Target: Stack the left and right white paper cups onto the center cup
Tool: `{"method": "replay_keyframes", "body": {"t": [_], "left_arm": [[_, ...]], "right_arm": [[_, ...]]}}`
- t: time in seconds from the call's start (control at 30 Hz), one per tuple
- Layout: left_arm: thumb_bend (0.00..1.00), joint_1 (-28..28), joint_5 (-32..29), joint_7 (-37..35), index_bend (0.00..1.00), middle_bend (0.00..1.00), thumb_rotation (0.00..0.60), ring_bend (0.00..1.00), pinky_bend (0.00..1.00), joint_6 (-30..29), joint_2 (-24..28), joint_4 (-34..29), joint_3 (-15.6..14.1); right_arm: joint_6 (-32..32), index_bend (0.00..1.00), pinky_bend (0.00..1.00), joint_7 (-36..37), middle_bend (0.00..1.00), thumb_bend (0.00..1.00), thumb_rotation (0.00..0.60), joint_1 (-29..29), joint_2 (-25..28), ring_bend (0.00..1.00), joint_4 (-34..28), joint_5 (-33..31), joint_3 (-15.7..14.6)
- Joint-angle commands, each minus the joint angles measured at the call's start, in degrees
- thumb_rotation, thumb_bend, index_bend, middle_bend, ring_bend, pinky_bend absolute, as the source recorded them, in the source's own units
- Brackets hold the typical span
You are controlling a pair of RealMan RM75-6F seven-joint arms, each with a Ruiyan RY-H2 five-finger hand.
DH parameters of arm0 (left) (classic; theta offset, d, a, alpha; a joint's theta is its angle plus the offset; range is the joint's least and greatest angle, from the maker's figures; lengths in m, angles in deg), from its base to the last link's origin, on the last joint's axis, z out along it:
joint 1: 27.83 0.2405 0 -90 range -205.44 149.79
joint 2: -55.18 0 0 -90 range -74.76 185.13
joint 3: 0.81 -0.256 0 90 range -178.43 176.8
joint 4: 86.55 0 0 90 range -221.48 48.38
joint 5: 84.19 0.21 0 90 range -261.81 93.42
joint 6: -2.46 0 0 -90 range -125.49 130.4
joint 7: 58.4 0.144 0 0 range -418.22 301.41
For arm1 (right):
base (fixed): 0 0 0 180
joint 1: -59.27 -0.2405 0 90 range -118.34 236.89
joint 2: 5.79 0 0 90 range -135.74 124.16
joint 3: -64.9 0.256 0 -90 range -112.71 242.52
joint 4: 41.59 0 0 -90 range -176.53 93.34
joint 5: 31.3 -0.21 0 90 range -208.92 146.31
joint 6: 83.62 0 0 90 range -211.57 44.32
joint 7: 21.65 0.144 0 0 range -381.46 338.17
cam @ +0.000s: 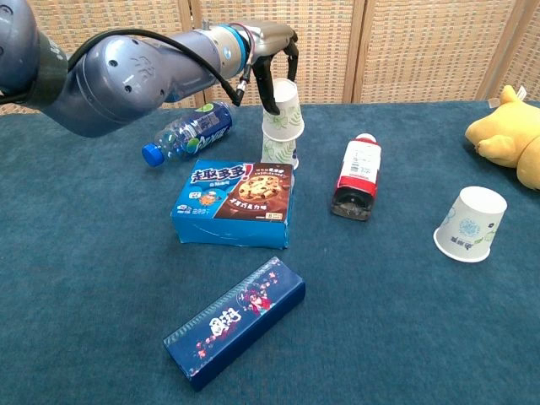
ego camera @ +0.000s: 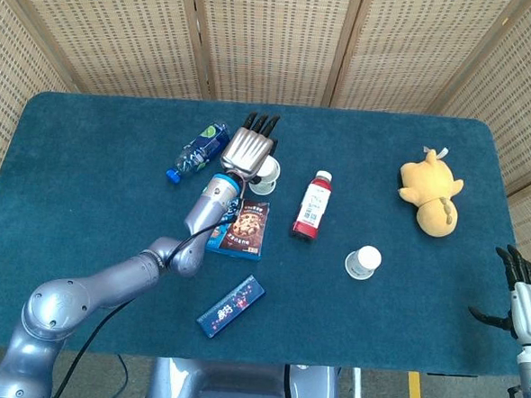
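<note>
Your left hand (cam: 274, 51) is closed around the left cup (cam: 284, 108), with the fingers reaching forward around it from the side, and this cup sits upside down on the center cup (cam: 278, 148), directly beside your palm. In the chest view the upper cup looks a little tilted and seems not fully pushed down, so the relation that matters is vertical: the long axis of both cups goes straight down from your hand, and I think you should press or release along this same line, not sideways. Just in front of the hand, toward you, lies the cookie box (cam: 235, 202), very near the foot of the stack, so a low retreat of the fingers could touch it. To the left of the hand lies the water bottle (cam: 187, 131) on its side, and to the right lies the red drink bottle (cam: 359, 177), also on its side, a little apart. The right cup (cam: 470, 224) stands upside down far to the right of this hand, well apart from the stack. Your right hand (ego camera: 528, 307) is about as near to it; that hand waits at the table edge with fingers spread and nothing in it, so I judge the next pick belongs to it.
</note>
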Motion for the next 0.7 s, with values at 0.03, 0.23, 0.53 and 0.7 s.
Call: {"method": "replay_keyframes", "body": {"t": [0.03, 0.23, 0.53, 0.7], "left_arm": [[0.19, -1.49, 0.94, -2.33, 0.26, 0.00, 0.600, 0.00, 0.00, 1.50, -2.57, 3.86, 0.21], [0.18, -1.45, 4.06, -6.19, 0.16, 0.00, 0.600, 0.00, 0.00, 1.14, -4.00, 6.50, -0.09], [0.18, 7.62, 10.04, -12.56, 0.17, 0.00, 0.600, 0.00, 0.00, -7.92, 3.47, -6.88, -2.31], [0.18, 13.83, 11.22, -12.59, 0.18, 0.00, 0.600, 0.00, 0.00, -11.34, 10.87, -17.43, -4.45]], "right_arm": [[0.40, 0.00, 0.03, 0.18, 0.00, 0.09, 0.600, 0.16, 0.05, 0.00, 0.18, -0.06, 0.20], [-0.19, 0.00, 0.03, 0.33, 0.00, 0.09, 0.600, 0.28, -0.04, 0.00, 0.75, -0.50, 0.08], [-0.63, 0.00, 0.03, -0.98, 0.00, 0.09, 0.600, 0.31, -0.43, 0.00, 0.60, -0.35, -0.48], [-0.47, 0.00, 0.03, -2.55, 0.00, 0.09, 0.600, 0.06, -0.88, 0.00, 0.36, -0.13, -0.50]]}}
